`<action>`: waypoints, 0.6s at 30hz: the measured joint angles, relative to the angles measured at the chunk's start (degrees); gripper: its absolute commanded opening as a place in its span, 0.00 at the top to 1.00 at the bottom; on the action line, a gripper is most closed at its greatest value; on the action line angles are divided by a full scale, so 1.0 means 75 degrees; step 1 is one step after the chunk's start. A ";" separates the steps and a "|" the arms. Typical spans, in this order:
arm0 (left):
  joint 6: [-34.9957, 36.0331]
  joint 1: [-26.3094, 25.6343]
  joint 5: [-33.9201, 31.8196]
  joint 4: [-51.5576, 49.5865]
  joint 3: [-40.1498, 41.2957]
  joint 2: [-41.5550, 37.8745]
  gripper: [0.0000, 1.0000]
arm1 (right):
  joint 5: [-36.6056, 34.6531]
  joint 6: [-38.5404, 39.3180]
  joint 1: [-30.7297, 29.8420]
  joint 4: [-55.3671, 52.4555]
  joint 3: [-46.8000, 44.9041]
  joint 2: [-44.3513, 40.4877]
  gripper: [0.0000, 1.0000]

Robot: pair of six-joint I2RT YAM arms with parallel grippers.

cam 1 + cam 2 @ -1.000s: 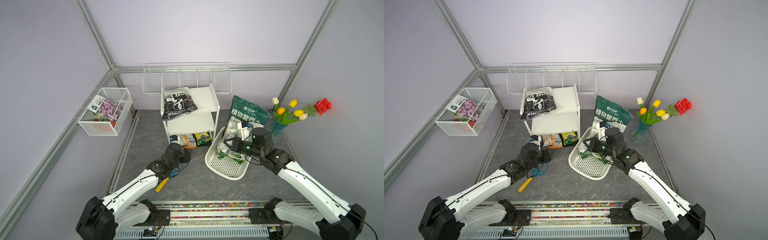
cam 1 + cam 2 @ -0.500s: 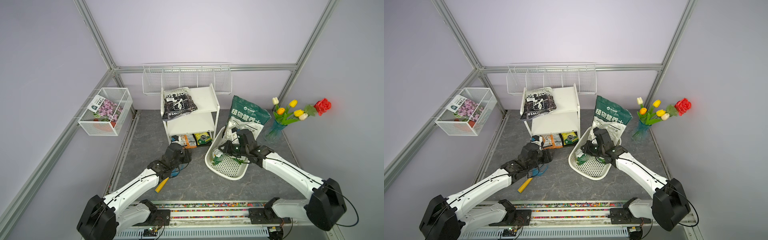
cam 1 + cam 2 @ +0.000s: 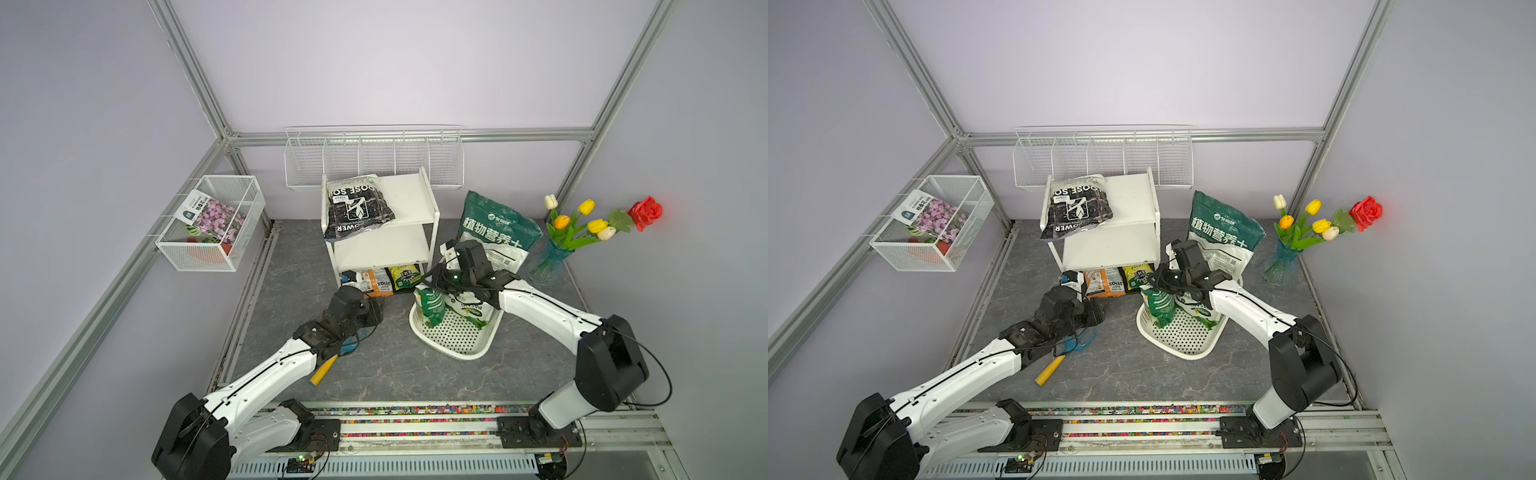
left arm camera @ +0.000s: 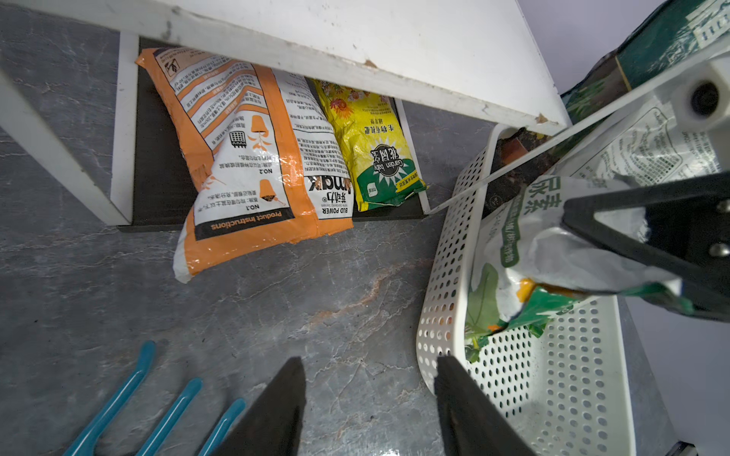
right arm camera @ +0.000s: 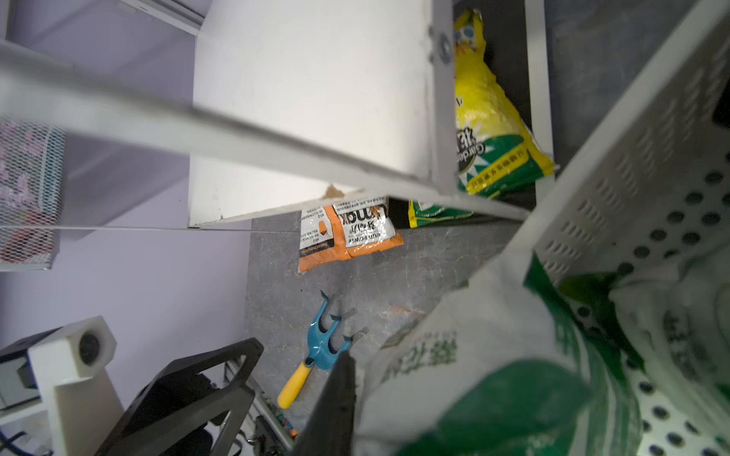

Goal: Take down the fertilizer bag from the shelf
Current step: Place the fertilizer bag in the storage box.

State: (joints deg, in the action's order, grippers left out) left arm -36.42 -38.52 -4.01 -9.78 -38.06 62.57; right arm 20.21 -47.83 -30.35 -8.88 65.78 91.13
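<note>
Over the last second the right arm has swung left across the frame toward the foot of the shelf, its elbow folding up at the lower right. The fertilizer bag has travelled with it. The left arm has stayed put.

That green-and-white bag is now off the shelf. In both top views it stands right of centre in the perforated white basket, close to the basket's left wall and just right of the shelf's lowest tier.

The right gripper sits directly over the bag's crumpled top. In the right wrist view one black finger lies alongside the bag. Whether the jaws are pinching that top edge or have let it go, I cannot tell.

The left gripper has its jaws apart with nothing between them, over bare floor. In a top view it lies left of the basket, well apart from the bag.

What matters next is that the bag lies straight beneath the right claw with its long axis roughly upright, the claw at its upper end. The right arm is plainly the nearer one. I judge the task nearly done: what remains is to let go and draw away upward, along that axis. A sideways pull could tip the bag or drag the basket.
</note>
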 measured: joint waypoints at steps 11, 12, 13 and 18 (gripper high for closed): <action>0.0003 0.0000 0.0000 0.0003 0.0076 -0.0020 0.43 | -0.0178 0.0440 0.0099 -0.0114 0.0181 -0.0425 0.32; 0.0000 0.0000 0.0000 0.0003 0.0076 -0.0020 0.43 | -0.0230 0.0493 0.0122 -0.0157 0.0184 -0.0560 0.30; 0.0003 0.0000 0.0000 0.0003 0.0076 -0.0020 0.43 | -0.0274 0.0536 0.0157 -0.0201 0.0187 -0.0731 0.30; 0.0003 0.0000 0.0000 0.0003 0.0076 -0.0020 0.43 | -0.0516 0.0708 0.0370 -0.0382 0.0195 -0.1492 0.30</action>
State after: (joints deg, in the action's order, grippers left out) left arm -36.40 -38.52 -4.01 -9.76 -37.50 62.41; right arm 16.34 -42.52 -27.57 -11.75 67.24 79.94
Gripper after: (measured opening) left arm 0.569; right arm 0.704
